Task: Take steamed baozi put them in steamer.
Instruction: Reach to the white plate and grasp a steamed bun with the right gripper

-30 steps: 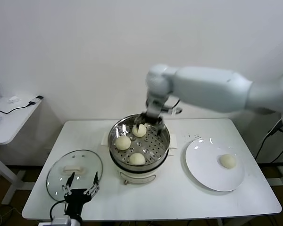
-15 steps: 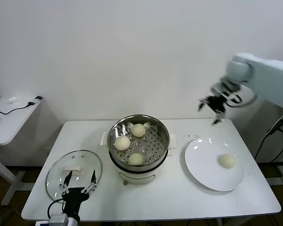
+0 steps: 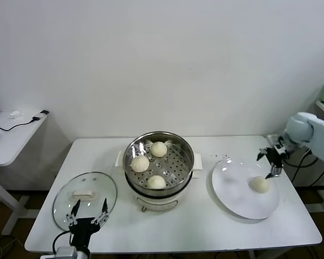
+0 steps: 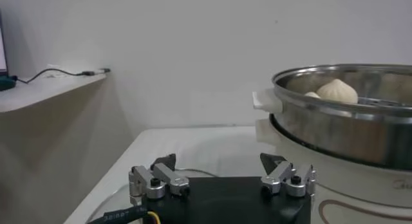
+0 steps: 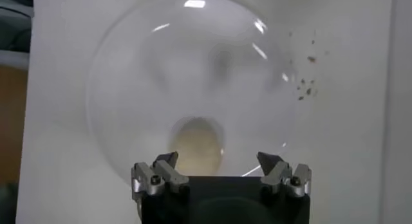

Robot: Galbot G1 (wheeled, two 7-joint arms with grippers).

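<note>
Head view, taking the steamer (image 3: 159, 164) as my landmark: left of it my left gripper (image 3: 87, 211) idles, jaws spread and empty, by the glass lid (image 3: 85, 195). Three baozi (image 3: 140, 163) sit inside. To its right, my right gripper (image 3: 271, 160) hangs released just above the last baozi (image 3: 260, 184) on the plate (image 3: 232, 189). It looks soft and light; I'd pinch its sides gently.

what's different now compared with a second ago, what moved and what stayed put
The right gripper left the steamer, swung across to the robot's right and came down over the last baozi on the plate, fingers open, holding nothing. Three baozi remain in the steamer. The left gripper stayed near the glass lid.
</note>
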